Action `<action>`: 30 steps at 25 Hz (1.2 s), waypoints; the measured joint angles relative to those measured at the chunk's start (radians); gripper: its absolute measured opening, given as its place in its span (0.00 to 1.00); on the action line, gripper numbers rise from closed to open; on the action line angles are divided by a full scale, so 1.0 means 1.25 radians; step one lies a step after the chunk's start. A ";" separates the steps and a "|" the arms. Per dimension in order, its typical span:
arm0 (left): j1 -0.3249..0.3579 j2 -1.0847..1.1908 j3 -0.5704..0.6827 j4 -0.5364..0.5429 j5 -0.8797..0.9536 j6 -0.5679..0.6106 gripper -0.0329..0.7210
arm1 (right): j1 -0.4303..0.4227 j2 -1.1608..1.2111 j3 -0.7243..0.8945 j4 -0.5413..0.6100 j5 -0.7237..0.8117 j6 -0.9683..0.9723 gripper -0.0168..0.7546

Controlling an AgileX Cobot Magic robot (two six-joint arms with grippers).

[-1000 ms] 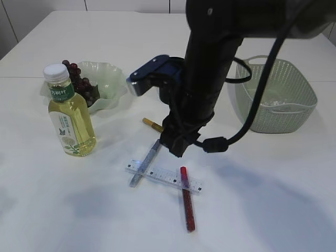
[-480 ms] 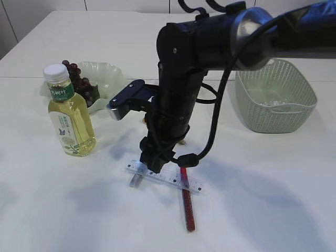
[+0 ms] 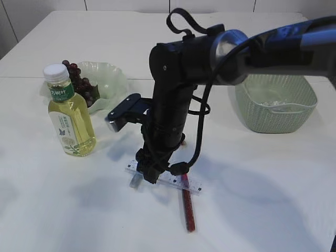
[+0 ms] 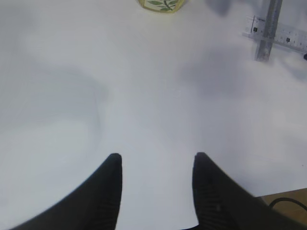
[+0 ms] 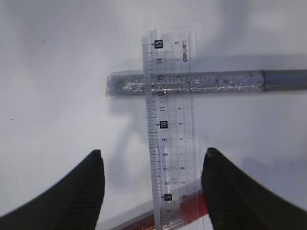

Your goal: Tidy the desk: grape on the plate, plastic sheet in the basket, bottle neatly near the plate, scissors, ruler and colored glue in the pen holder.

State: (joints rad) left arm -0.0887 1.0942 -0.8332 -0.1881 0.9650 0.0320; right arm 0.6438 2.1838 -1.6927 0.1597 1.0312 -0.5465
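A clear ruler (image 3: 191, 184) (image 5: 169, 120) lies flat across a silver glitter glue tube (image 3: 135, 181) (image 5: 201, 81) and a red glue tube (image 3: 188, 210) (image 5: 192, 208). My right gripper (image 3: 152, 173) (image 5: 154, 152) hangs open just above the ruler, one finger on each side of it, not touching. My left gripper (image 4: 157, 155) is open over bare table, with the ruler (image 4: 283, 33) and silver tube (image 4: 268, 28) far ahead. The bottle (image 3: 71, 118) stands by the plate (image 3: 110, 79), which holds grapes (image 3: 79, 84). Scissors and pen holder are out of view.
A pale green basket (image 3: 275, 102) stands at the right rear with something clear inside. The right arm's dark body and cables hide the table behind the ruler. The bottle's base (image 4: 163, 4) shows at the top of the left wrist view.
The right arm swung left and down from above the glue tubes onto the ruler's left part. Its jaws are still open. The left gripper has not changed.
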 joint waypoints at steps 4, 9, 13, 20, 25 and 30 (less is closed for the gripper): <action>0.000 0.000 0.000 0.000 0.002 0.000 0.51 | 0.000 0.020 -0.001 -0.007 -0.007 -0.001 0.68; 0.000 0.000 0.000 0.000 0.002 0.002 0.51 | 0.000 0.028 -0.001 -0.020 -0.015 -0.001 0.68; 0.000 0.000 0.000 0.000 0.003 0.002 0.51 | 0.000 0.046 -0.003 -0.024 -0.019 -0.001 0.68; 0.000 0.000 0.000 0.000 0.008 0.002 0.51 | 0.000 0.056 -0.003 -0.033 -0.023 0.002 0.68; 0.000 0.000 0.000 0.000 0.009 0.002 0.50 | 0.000 0.057 -0.003 -0.037 -0.033 0.002 0.68; 0.000 0.000 0.000 0.000 0.009 0.002 0.50 | 0.000 0.069 -0.006 -0.037 -0.039 0.012 0.68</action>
State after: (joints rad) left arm -0.0887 1.0942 -0.8332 -0.1881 0.9759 0.0340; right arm 0.6438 2.2704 -1.7007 0.1136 0.9827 -0.5310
